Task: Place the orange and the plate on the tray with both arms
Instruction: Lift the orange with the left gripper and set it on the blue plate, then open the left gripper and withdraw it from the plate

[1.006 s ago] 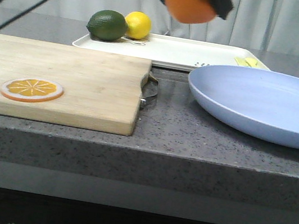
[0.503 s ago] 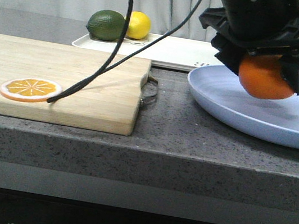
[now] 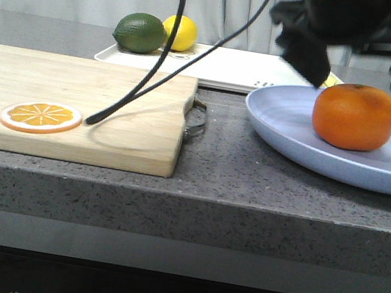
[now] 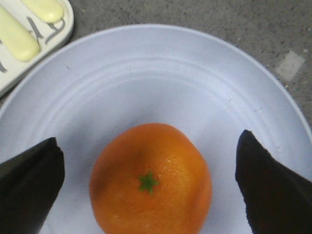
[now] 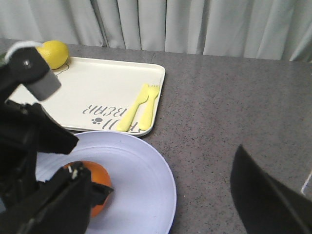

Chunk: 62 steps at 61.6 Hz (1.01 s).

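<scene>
The orange (image 3: 354, 116) rests on the pale blue plate (image 3: 281, 119) at the right of the counter. My left gripper (image 3: 366, 86) hovers just above it, open, its black fingers (image 3: 306, 56) apart on either side and not touching it. In the left wrist view the orange (image 4: 151, 180) lies between the spread fingers (image 4: 29, 187) on the plate (image 4: 146, 78). My right gripper (image 5: 156, 195) is open and empty, held back from the plate; the orange (image 5: 97, 183) is partly hidden by the left arm. The cream tray (image 3: 230, 66) lies behind the plate.
A dark green fruit (image 3: 140, 32) and a lemon (image 3: 180, 32) sit at the tray's left end. A yellow fork and spoon (image 5: 139, 107) lie on the tray (image 5: 97, 87). A wooden cutting board (image 3: 99, 94) with an orange slice (image 3: 41, 116) is at left. Black cables (image 3: 155, 73) hang over the board.
My left gripper carried the orange from high above the tray down onto the plate, then opened and let it go. The orange now stands free on the plate.
</scene>
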Available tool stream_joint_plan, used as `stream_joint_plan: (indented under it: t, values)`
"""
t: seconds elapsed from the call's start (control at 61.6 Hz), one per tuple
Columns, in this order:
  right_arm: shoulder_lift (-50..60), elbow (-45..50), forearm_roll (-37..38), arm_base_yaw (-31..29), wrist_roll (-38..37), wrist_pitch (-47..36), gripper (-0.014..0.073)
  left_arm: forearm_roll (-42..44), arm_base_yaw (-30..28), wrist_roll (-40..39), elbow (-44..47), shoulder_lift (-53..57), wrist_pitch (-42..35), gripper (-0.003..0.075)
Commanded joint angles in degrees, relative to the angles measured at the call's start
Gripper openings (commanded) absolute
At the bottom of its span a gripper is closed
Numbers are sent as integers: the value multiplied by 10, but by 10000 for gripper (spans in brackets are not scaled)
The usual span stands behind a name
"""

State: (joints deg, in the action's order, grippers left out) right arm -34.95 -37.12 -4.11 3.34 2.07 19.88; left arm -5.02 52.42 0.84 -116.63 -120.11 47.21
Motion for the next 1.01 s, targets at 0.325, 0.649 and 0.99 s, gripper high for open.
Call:
stream_joint_plan:
  t: [0.325,0.649,0.99]
  values:
    - [-3,-20,-4,-3,1,-40,591,9,3,0,-133,40,181,144]
    - [-3,-20,-4,-3,1,-38,591,8,3,0,-133,40,260,-17]
    - [-3,-20,-4,-3,1,-38,591,20,-1,-2,-118,74,260,-17]
